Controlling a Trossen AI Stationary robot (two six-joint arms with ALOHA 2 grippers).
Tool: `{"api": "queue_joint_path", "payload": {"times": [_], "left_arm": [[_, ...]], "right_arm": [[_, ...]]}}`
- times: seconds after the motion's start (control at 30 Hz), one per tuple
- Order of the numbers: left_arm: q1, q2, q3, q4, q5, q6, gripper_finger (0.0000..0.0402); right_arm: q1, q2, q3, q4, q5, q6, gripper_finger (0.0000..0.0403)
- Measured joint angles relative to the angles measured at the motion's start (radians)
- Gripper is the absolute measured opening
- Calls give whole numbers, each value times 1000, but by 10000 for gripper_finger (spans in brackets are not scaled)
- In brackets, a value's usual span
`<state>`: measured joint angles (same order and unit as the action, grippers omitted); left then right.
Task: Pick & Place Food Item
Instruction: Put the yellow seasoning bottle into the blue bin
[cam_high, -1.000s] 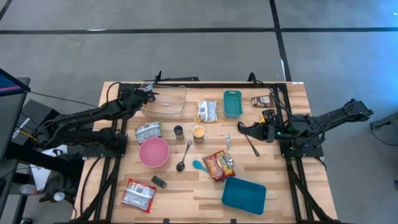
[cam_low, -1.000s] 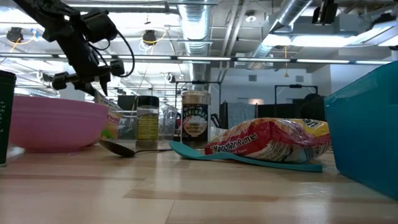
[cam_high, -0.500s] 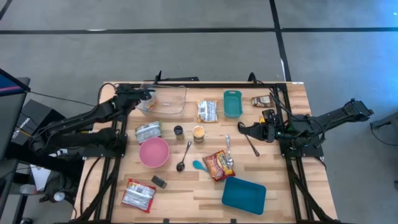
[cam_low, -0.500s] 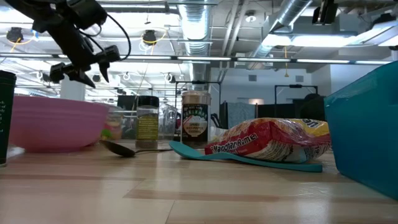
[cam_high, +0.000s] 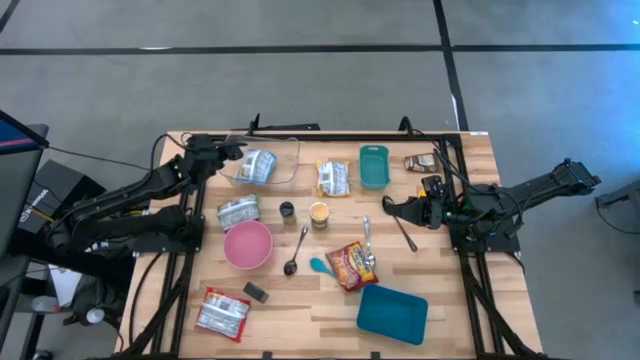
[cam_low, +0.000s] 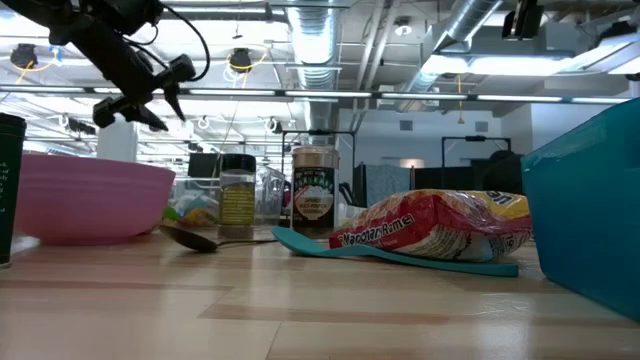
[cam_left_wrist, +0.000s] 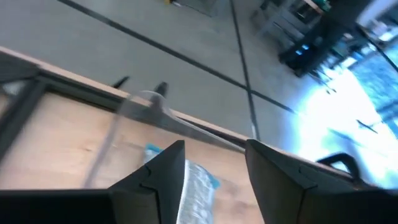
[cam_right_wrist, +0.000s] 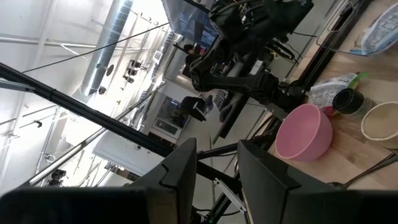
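Left gripper (cam_high: 228, 150) is hovering at the rim of the clear container (cam_high: 290, 172), on the side toward the left arm's base, fingers (cam_left_wrist: 163, 174) standing apart and grasping nothing. The silver-and-blue food packet (cam_high: 256, 166) is lying inside the clear container, just beyond those fingers and apart from them; in the left wrist view it is showing through the gap between them. Its long axis is running roughly across the container, slightly slanted. My reading: the packet looks placed, so any next move turns on the fingers drawing clear of the container wall without catching it. The right gripper (cam_high: 392, 209) is waiting well away from the container, past the teal tray (cam_high: 373, 166), fingers parted with nothing between them; the left arm is plainly the nearer one. The bench (cam_high: 300, 310) is light wood planks, crowded: a pink bowl (cam_high: 247, 244), another packet (cam_high: 238, 211) and two small jars (cam_high: 287, 211) are sitting on the near side of the container. The room beyond is an open workshop with exposed ducts, ceiling lights and grey floor.
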<state>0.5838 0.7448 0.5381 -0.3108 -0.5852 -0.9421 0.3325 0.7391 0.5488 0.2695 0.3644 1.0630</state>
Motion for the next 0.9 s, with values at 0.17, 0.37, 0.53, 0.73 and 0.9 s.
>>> {"api": "queue_joint_path", "payload": {"times": [0.17, 0.37, 0.53, 0.73, 0.9], "left_arm": [[0, 0, 0, 100, 148, 106, 145], [0, 0, 0, 273, 388, 203, 128], [-29, 1, 0, 391, 538, 205, 117], [-115, 1, 0, 503, 618, 205, 107], [-211, 1, 0, 570, 620, 212, 106]], "right_arm": [[0, 0, 0, 0, 0, 0, 113], [0, 0, 0, 0, 0, 0, 113], [0, 0, 0, 0, 0, 0, 113], [0, 0, 0, -4, 0, 0, 113], [-7, 0, 0, -7, 0, 0, 113]]}}
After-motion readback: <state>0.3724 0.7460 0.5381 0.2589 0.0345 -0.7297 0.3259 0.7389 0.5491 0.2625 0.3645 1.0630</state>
